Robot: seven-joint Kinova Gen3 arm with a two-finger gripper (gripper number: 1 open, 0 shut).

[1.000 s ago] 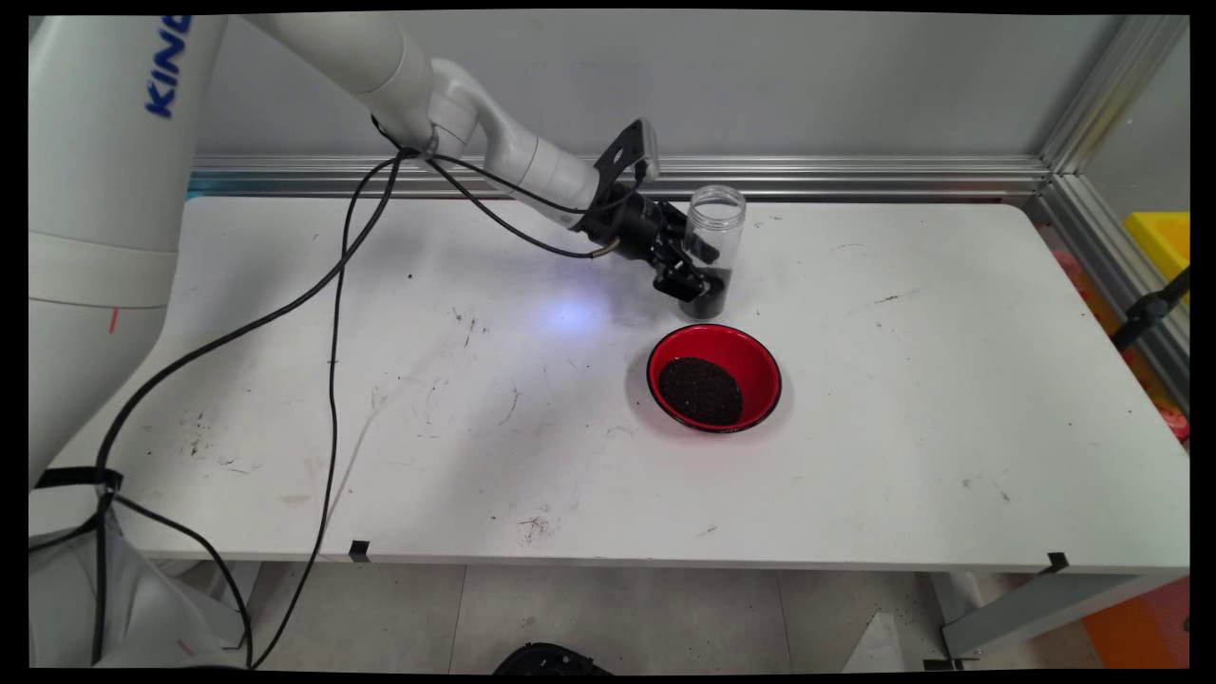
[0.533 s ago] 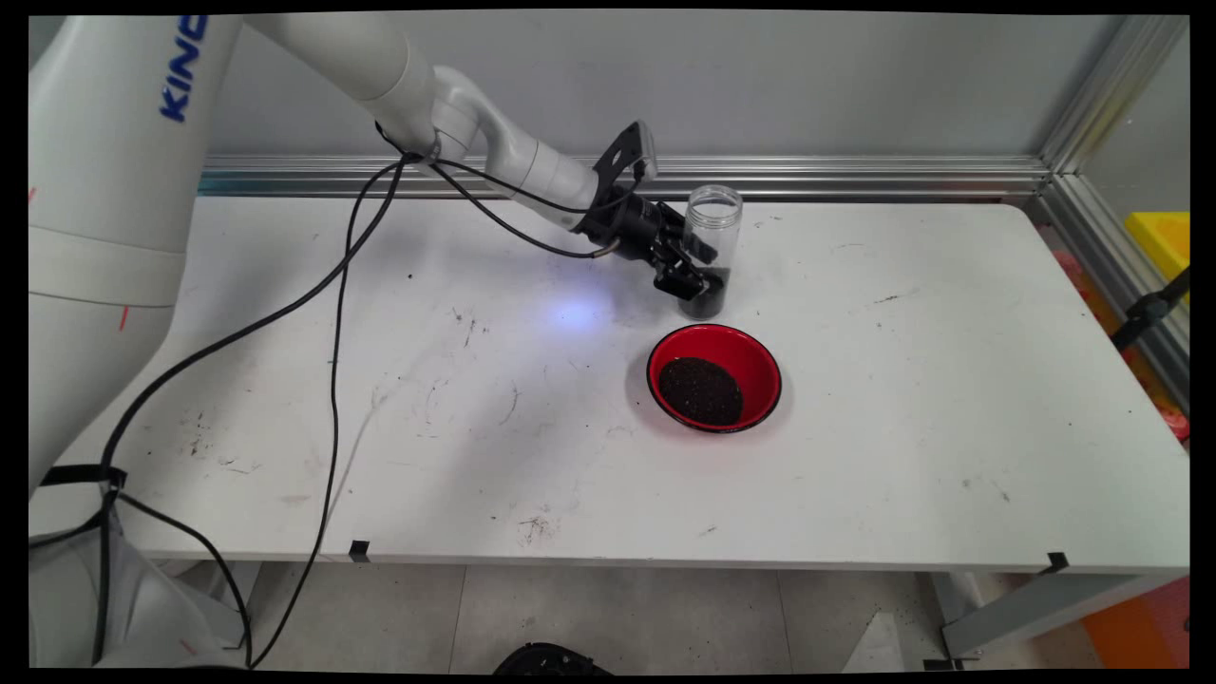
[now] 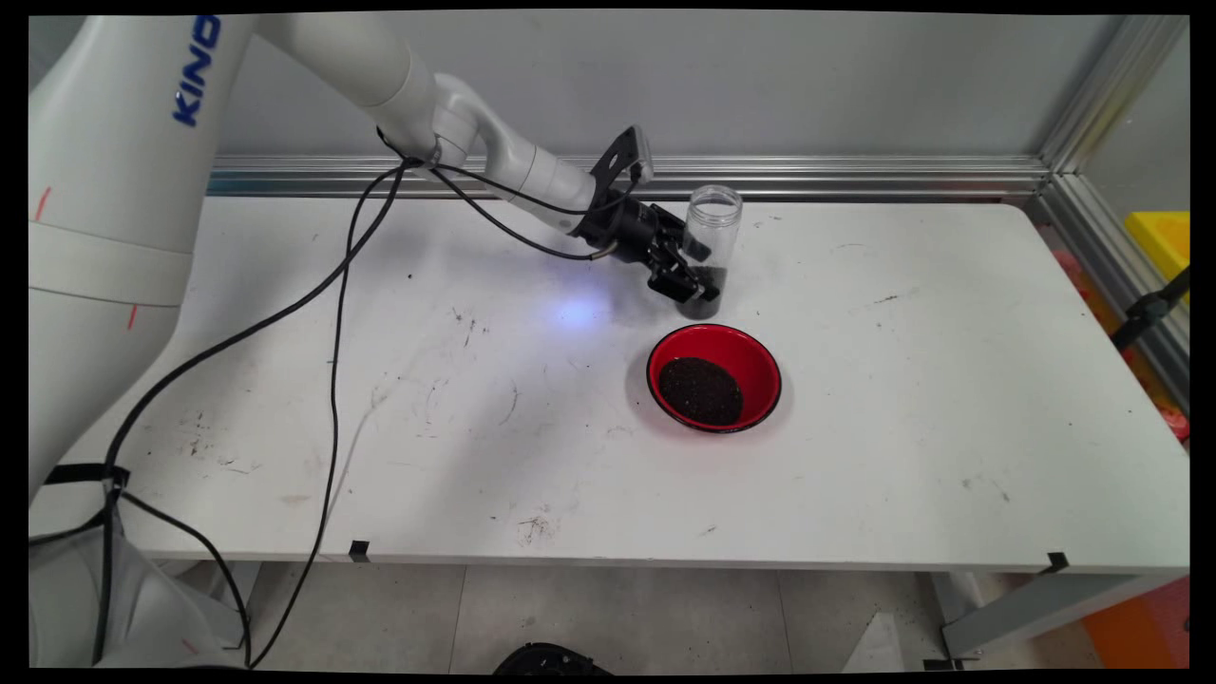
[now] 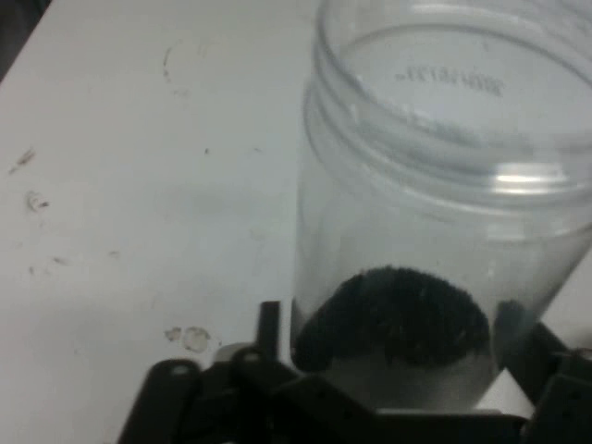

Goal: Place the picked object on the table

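White table [image 3: 950, 380] fills my view, and toward its far side I see my gripper [image 3: 691, 281] with its fingers either side of an upright clear jar [image 3: 711, 237] holding dark grounds, though I cannot tell whether they grip it, while a red bowl [image 3: 755, 359] of the same sits just nearer.

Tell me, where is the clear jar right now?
In the main view the clear jar stands upright toward the table's far edge, just behind the red bowl, with the gripper at its lower left side.
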